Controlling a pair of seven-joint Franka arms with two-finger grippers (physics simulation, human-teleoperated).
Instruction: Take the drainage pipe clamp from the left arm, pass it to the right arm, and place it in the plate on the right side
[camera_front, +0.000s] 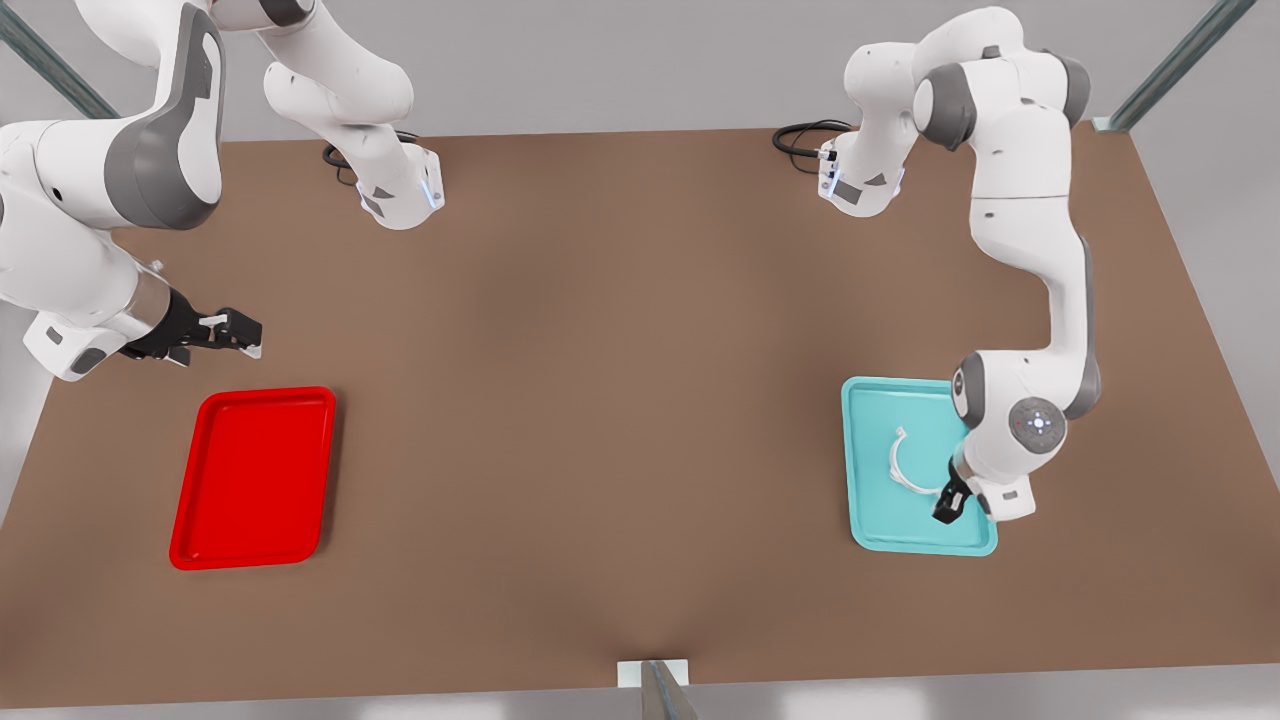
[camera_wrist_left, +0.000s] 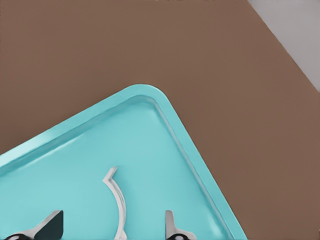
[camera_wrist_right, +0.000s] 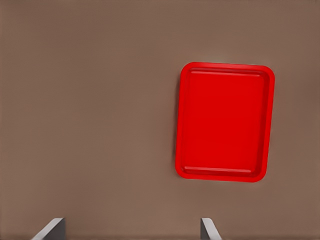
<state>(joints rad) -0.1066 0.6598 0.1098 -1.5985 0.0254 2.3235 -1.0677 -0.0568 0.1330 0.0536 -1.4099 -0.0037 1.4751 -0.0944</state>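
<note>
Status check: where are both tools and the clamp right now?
Left tool open, low over teal tray, straddling clamp. Clamp flat in tray, ungrasped. Right tool open, waiting above table beyond red plate. No obstruction seen.

A plain brown table (camera_front: 620, 400) spans the front view, backed by a pale grey wall (camera_front: 620, 60), with grey metal struts (camera_front: 1170, 65) slanting at both far corners, a small post (camera_front: 655, 685) at its near edge, and soft, even light throughout.
</note>
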